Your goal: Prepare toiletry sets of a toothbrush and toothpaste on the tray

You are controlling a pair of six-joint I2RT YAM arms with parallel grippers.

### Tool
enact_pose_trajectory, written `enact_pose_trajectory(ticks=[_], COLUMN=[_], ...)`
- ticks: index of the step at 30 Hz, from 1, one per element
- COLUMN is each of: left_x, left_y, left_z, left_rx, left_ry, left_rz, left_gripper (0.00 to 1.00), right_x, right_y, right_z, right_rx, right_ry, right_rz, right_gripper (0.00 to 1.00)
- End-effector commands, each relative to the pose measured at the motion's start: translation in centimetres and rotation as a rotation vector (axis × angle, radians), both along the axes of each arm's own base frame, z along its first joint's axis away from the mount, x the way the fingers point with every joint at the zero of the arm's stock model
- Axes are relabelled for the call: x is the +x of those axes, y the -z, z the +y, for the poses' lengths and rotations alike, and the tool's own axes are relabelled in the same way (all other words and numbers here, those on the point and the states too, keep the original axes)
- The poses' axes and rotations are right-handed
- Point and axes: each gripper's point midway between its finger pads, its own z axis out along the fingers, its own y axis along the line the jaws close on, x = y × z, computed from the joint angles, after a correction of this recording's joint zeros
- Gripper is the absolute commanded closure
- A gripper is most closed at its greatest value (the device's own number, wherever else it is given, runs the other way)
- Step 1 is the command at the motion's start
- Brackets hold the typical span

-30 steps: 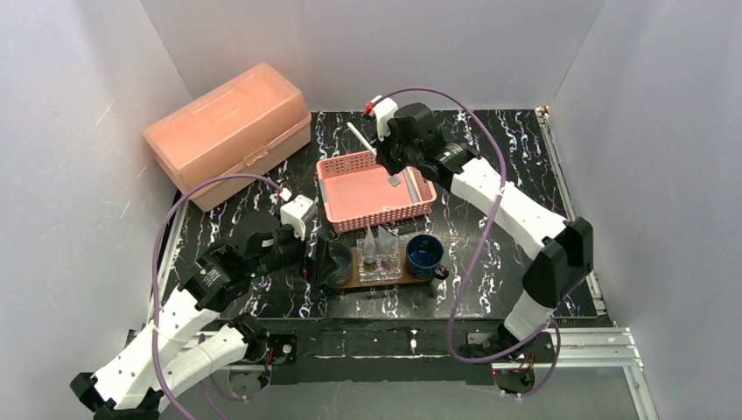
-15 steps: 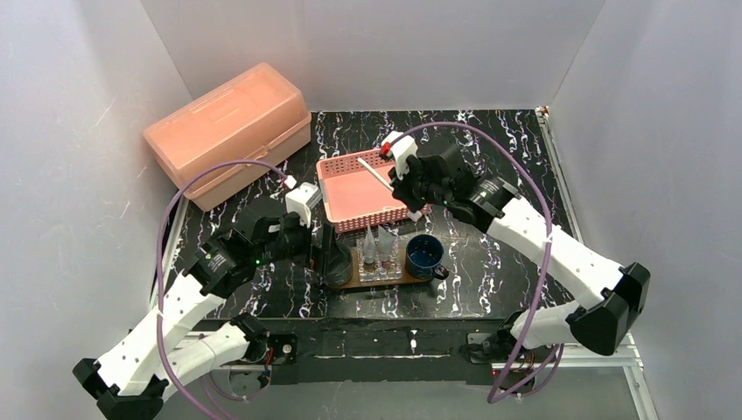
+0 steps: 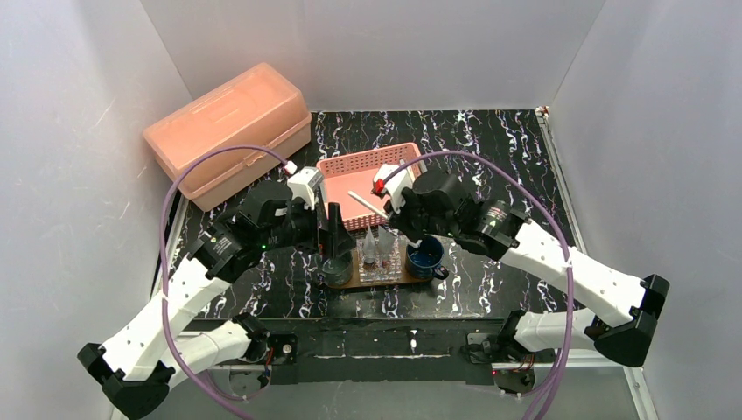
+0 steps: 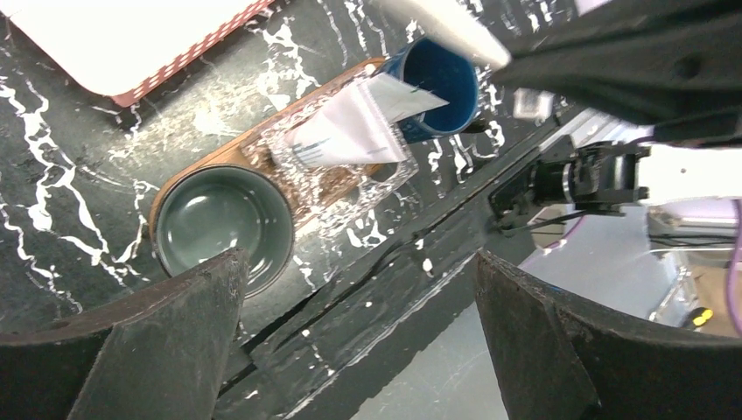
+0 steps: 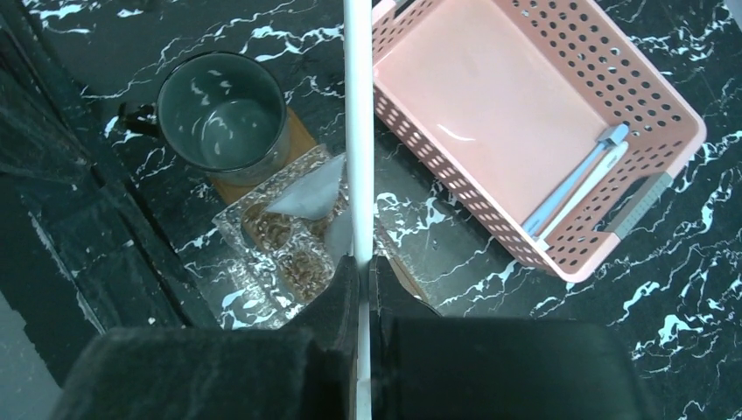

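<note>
**Top view.** Your right gripper (image 3: 386, 208) is clenched on a toothbrush (image 3: 365, 199), a thin white stick that points away from it, back and to the left towards the pink basket (image 3: 343, 167). The tray (image 3: 395, 282) lies just in front of the gripper and below it, set crosswise. A grey cup (image 3: 337, 267) stands on its left end, a clear box (image 3: 378, 262) of toothpaste tubes (image 3: 376, 241) in the middle, and a blue cup (image 3: 425, 255) on its right end. The blue cup sits almost under your right wrist. The grey cup sits under the left gripper (image 3: 337, 229), which hangs there with its jaws wide apart and nothing in them. So the left arm is the one that has to take over and place the toothbrush, and I judge it must turn that long axis from near-flat to downward.

**Left wrist view.** Between the spread fingers you look straight down on the grey cup, with the tubes leaning in the clear box next to it and the blue cup beyond. The toothbrush crosses the top edge, above the blue cup.

**Right wrist view.** The toothbrush runs straight up the frame from the pinched jaws. It passes over the clear box, with the grey cup to its left and the basket to its right. Further toothbrushes (image 5: 573, 188) lie in the basket's far corner. The blue cup does not show here.
</note>
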Motion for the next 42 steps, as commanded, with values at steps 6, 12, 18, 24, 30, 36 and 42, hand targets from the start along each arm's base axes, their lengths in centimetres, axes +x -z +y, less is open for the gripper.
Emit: enact_pose_trajectory(ticks=[6,12,18,24,30,36,42], left_x=[-0.6,-0.6,0.0,-0.2,-0.8,-1.4,-1.6], left_y=[-5.3,-5.7,-6.1,-6.7,-7.0,-6.6,-6.1], left_z=[-1.2,-1.6,-1.8,-2.6,-2.7,-2.7,-2.5], left_rx=[-0.185,-0.246,-0.367,-0.46,-0.478,-0.476,-0.46], left_ry=[-0.011,-0.014,-0.015,0.048,0.083,0.109,0.124], left_rz=[0.014,0.08,0.175,0.261,0.319,0.37,0.385], left_gripper=[0.01,0.01,0.01,0.07,0.16,0.32,0.44], right_x=[-2.6,-3.9,-4.7,-5.6,-6.4,-6.7,-6.8], right_y=[-0.2,-0.7,-1.0,-1.9,-2.3,-2.7,-2.6], right_z=[0.9,1.5,1.4,2.3,3.3,3.7,3.7], right_rx=[0.015,0.052,0.072,0.128,0.13,0.118,0.104], right_ry=[-0.04,-0.077,-0.101,-0.152,-0.198,-0.216,-0.217], right_rz=[-0.026,-0.042,-0.059,-0.076,-0.098,-0.122,-0.132], right_gripper=[0.99,0.99,0.99,0.99,0.99,0.99,0.99])
